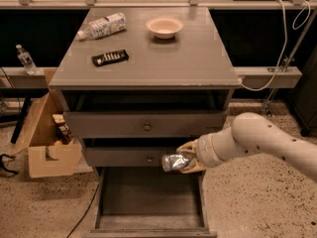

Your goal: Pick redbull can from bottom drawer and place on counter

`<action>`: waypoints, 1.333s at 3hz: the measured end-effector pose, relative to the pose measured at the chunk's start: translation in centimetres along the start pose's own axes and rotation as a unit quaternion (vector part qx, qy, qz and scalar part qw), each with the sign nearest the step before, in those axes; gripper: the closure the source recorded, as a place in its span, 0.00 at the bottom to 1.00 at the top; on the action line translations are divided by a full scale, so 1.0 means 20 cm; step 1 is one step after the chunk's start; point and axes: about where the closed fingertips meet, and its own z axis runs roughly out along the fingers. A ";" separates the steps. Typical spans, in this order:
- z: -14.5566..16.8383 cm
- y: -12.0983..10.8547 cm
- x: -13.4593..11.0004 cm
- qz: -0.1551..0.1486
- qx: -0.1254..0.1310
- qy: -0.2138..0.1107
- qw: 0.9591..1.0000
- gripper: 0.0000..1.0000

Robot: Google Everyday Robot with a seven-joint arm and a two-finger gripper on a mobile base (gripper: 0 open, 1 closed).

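Note:
The redbull can (173, 162) is a shiny silver can lying sideways in my gripper (187, 157), which is shut on it. The gripper holds it in the air above the open bottom drawer (148, 197), level with the front of the middle drawer. The bottom drawer is pulled out and its grey floor is bare. The counter (163, 53) is the flat grey top of the cabinet, well above the gripper. My white arm (267, 143) comes in from the right.
On the counter lie a clear plastic bottle (101, 26) at the back left, a black candy bar (110, 58) and a pale bowl (164, 27). A cardboard box (47, 143) stands left of the cabinet. Cables hang at the right.

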 end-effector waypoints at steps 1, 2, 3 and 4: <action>-0.08 -0.05 -0.05 -0.016 0.010 0.014 1.000 1.00; -0.08 -0.05 -0.05 -0.016 0.010 0.014 1.000 1.00; -0.18 -0.09 -0.11 -0.023 0.012 0.013 1.000 1.00; -0.40 -0.17 -0.22 -0.034 0.022 0.027 0.999 1.00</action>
